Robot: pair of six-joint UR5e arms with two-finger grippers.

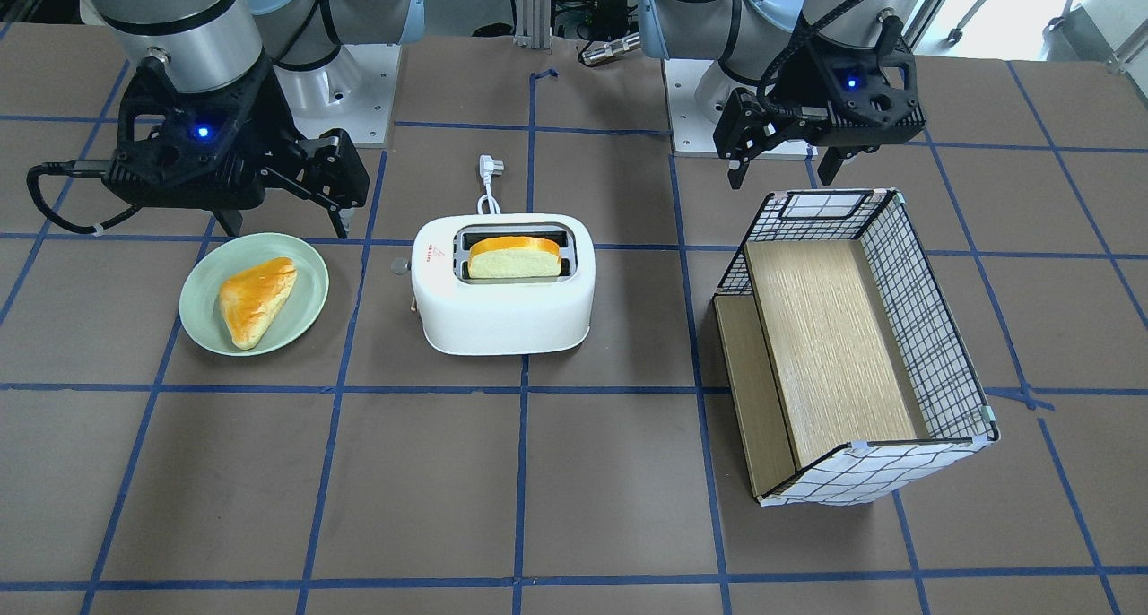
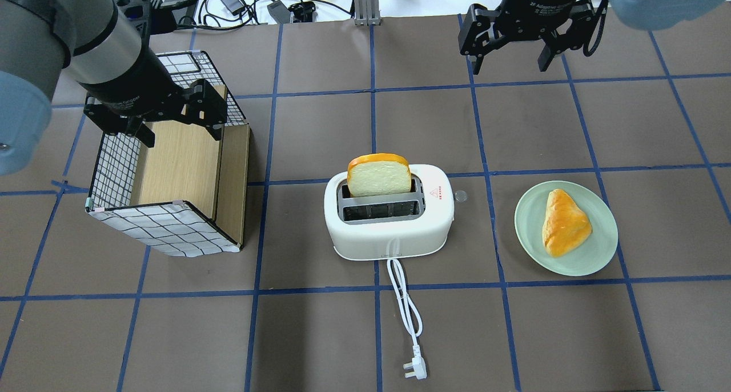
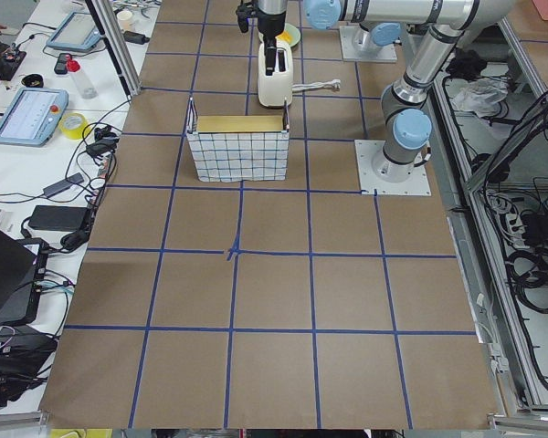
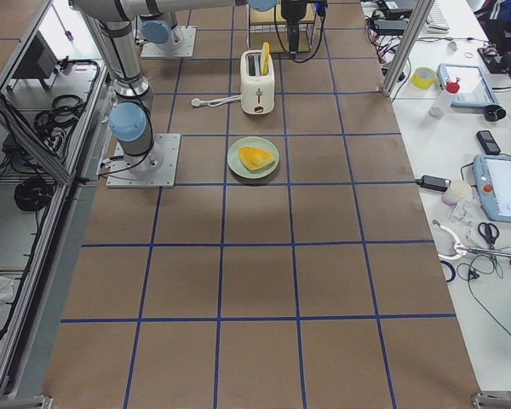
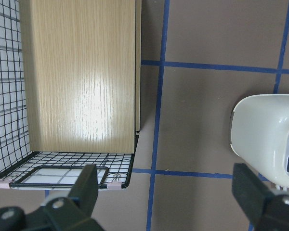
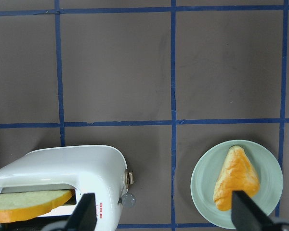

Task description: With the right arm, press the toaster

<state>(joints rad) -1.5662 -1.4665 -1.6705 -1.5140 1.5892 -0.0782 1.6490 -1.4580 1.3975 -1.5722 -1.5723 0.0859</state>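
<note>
Right gripper (image 2: 508,66) hangs released, jaws spread wide on nothing, at about 1 o'clock from the toaster (image 2: 388,235) in the overhead view and well apart from it. Left gripper (image 2: 180,134) is likewise spread and empty over the checked box (image 2: 165,229) at the toaster's 9 o'clock. Toaster stands mid-way across the desk (image 2: 514,335), a bread slice (image 2: 378,178) riding high in one slot and the cord (image 2: 406,312) trailing to 6 o'clock.

Its shell looks like smooth, stiff, light plastic, so a sideways shove would likely skid or tip it. The place to bear on is the small grey lever knob (image 2: 460,196) on its 3 o'clock side, pressed straight down.

A red triangular logo (image 2: 436,195) sits on top, its lettering too small to read. No readable print shows on the right gripper's body.
</note>
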